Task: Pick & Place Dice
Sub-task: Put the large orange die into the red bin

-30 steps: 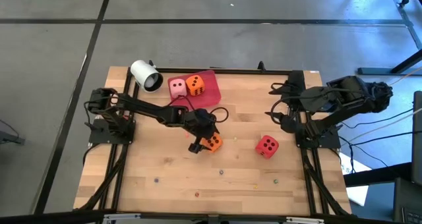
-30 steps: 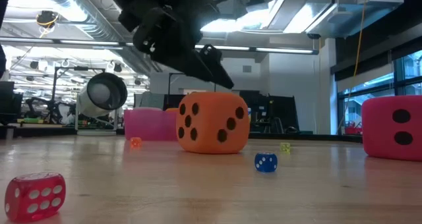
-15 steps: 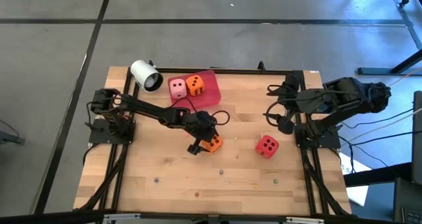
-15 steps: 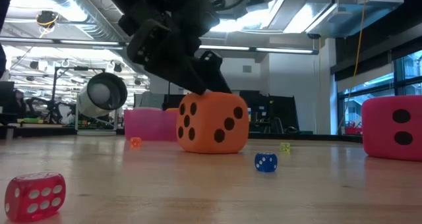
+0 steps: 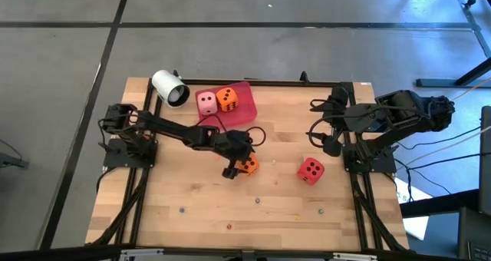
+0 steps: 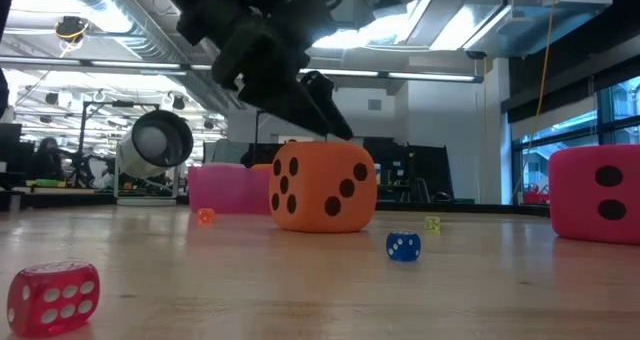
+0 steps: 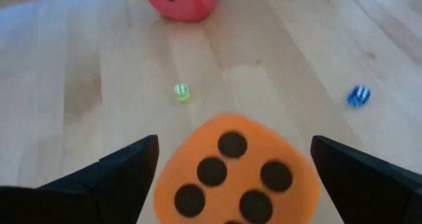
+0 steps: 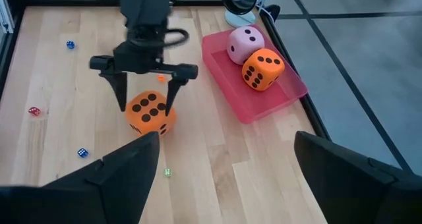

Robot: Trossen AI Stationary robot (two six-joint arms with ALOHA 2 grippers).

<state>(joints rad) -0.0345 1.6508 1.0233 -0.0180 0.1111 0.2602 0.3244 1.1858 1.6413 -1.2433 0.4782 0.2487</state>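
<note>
Left claw (image 8: pixel 146 85), spread wide and holding nothing, straddles the soft orange foam die with dark pips (image 8: pixel 150 112) mid wooden tabletop (image 5: pixel 276 196); best lowered until fingers bracket opposite flat faces, then closed squarely; right claw (image 5: pixel 321 129) waits open, empty.

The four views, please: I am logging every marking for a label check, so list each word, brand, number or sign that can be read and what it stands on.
Words, brands, printed numbers, signs: none readable in any view.
Soft orange cube die on the wooden table: dark pips only, six on the face toward the right wrist camera.
Pale pink soft die on the flat red tray: two pips.
Orange soft die on the tray: pips only.
Red soft die: four pips on top.
</note>
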